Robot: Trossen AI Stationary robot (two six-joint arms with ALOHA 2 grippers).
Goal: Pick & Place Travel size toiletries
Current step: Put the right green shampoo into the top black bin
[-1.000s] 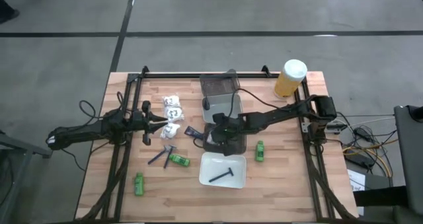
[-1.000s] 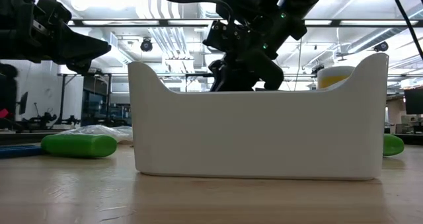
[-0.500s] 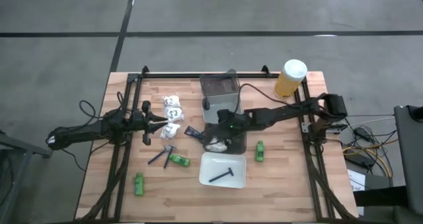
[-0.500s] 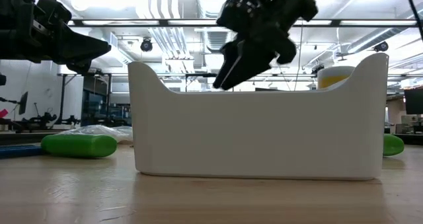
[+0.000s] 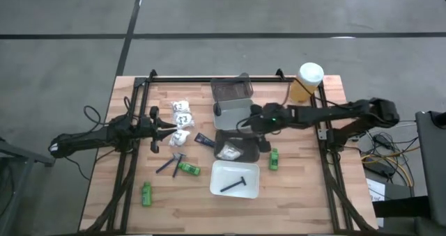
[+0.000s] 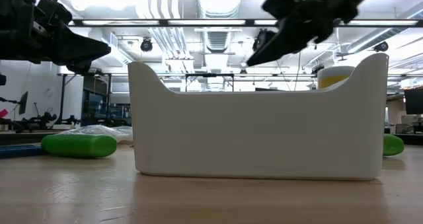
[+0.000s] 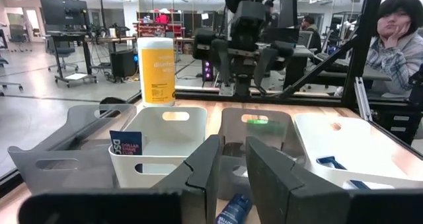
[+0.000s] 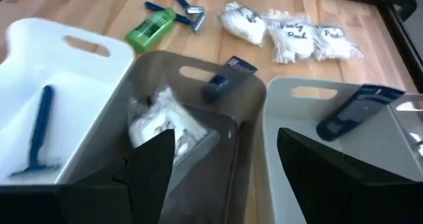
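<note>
Right arm has pulled back and up from the grey tray since a second ago, and its fingers have gone from nearly closed to spread wide with nothing in them. So the right gripper is released and hangs just above the trays, and a white packet now lies inside that grey tray.

Big to small from there: the bench carries the trays in the middle. The white tray nearest the front edge has one razor in it. The left gripper waits low on the left side of the bench, fingers a little apart and holding nothing as far as I can see.

Still loose: three white packets close to the left gripper, three green bottles (one just right of the grey tray, two front left), two razors and a small dark tube.

My guess on handling:
- packets: very light, soft and crinkly with slick film, so pinch the fat middle
- bottles: light and stiff but round, likely to roll, so close across the body
- razors: thin and lying flat, hard to get under, so take the handle around mid-length
- tube: tiny, so squeeze it gently across the width
</note>
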